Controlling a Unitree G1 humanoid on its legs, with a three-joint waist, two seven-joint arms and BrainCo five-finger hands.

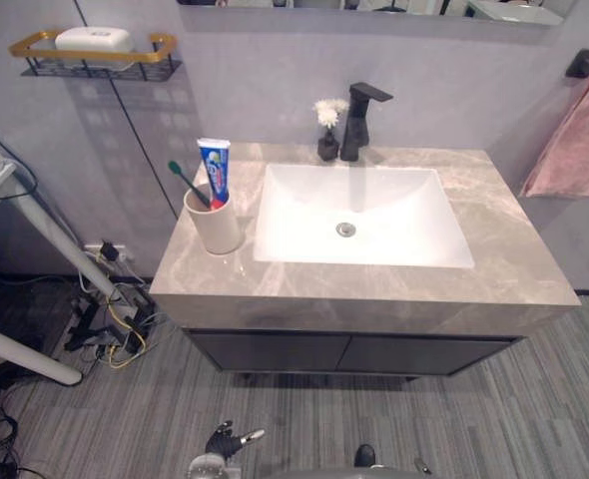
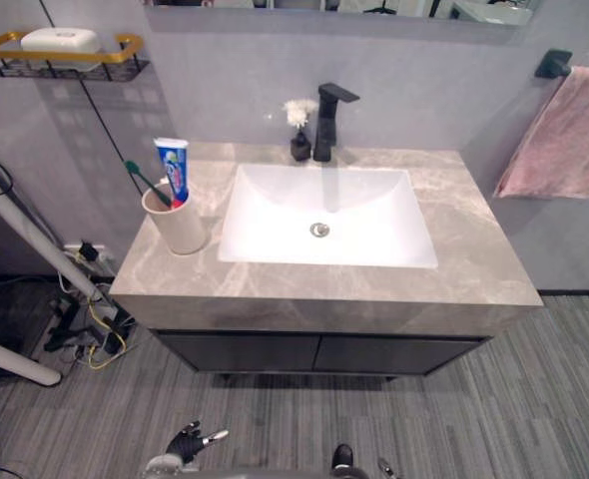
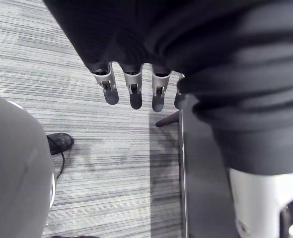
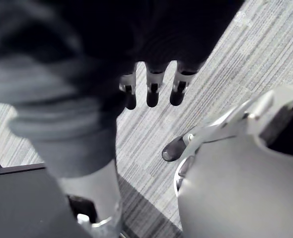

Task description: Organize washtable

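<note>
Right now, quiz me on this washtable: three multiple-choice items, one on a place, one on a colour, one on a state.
1. Where does the cup stand?
A. on the counter, left of the basin
B. inside the basin
C. on the wall shelf

2. What colour is the towel?
A. blue
B. pink
C. white

3. What state are the left hand and right hand in?
A. shut on the towel
B. shut on the cup
C. open, holding nothing

Answers:
1 A, it stands beside the basin's left rim.
2 B, the hanging cloth is pink.
3 C, straight fingers hang with nothing in them.
</note>
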